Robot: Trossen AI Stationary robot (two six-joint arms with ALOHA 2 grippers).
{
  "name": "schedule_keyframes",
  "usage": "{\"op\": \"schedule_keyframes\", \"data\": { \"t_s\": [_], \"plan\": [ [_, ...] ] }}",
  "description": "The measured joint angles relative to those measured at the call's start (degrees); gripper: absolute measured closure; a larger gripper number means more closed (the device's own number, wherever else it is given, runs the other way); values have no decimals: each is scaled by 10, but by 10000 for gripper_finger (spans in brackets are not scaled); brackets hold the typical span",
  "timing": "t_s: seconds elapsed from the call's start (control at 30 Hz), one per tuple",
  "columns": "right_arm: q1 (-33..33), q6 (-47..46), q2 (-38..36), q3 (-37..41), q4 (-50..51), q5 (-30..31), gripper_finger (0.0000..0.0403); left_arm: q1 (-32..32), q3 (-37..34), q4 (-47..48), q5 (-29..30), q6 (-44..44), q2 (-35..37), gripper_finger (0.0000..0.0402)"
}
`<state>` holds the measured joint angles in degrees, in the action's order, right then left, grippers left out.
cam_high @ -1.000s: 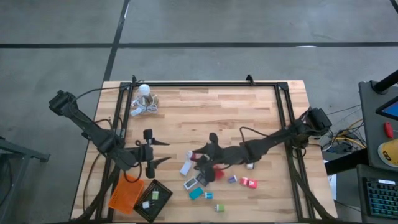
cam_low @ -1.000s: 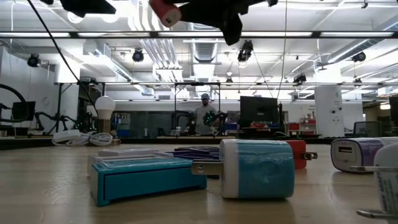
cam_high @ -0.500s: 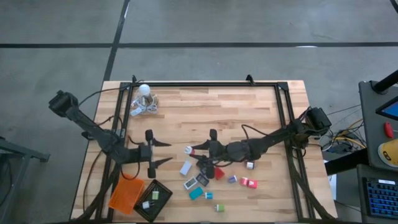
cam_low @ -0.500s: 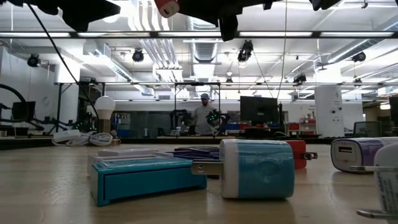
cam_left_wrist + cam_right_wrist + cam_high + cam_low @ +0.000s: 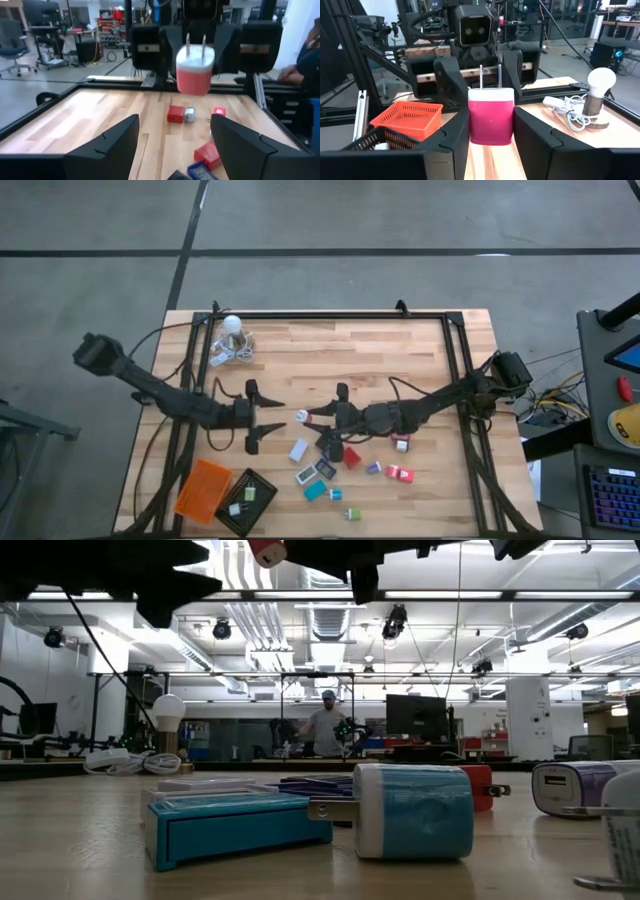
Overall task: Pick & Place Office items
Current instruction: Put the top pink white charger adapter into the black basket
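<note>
A butcher-block table (image 5: pixel 400 360) framed in black rail is standing on a grey concrete floor, and an open workshop with ceiling lights is showing beyond it in the low view. We are looking at a handover in mid-air over the table's middle. The right gripper (image 5: pixel 304 417) is holding a red-and-white plug charger (image 5: pixel 491 116) with its jaws shut on the red body, prongs pointing up. The left gripper (image 5: pixel 270 424) is facing it from the left, close by but apart, with its jaws spread wide and nothing between them; the charger (image 5: pixel 195 69) is hanging in front of its fingers (image 5: pixel 107 145).

As for progress, we are judging the task to be at an early stage. The black tray (image 5: pixel 246 500) at the near left is carrying only a few small pieces, while the orange tray (image 5: pixel 203 491) beside it is looking bare. Most office items are lying loose near the table's near middle: a white block (image 5: pixel 299 450), a teal box (image 5: pixel 315 491), a red block (image 5: pixel 352 458), a purple charger (image 5: pixel 373 468), a red item (image 5: pixel 399 474) and a small green piece (image 5: pixel 352 514). The bulb with its cord (image 5: pixel 233 340) is sitting at the far left.
</note>
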<state>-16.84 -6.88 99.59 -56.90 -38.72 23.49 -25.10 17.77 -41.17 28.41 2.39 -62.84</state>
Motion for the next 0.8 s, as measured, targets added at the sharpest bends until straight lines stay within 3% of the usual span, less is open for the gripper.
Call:
{"op": "schedule_keyframes", "data": {
  "t_s": [0.37, 0.8],
  "plan": [
    [0, 0, 0, 0, 2, -16, 273, 28, 28, -85, -48, -32, -103, 149],
    [0, -2, 0, 0, 15, -16, 273, 33, 90, -86, -52, -56, -157, 149]
  ]
}}
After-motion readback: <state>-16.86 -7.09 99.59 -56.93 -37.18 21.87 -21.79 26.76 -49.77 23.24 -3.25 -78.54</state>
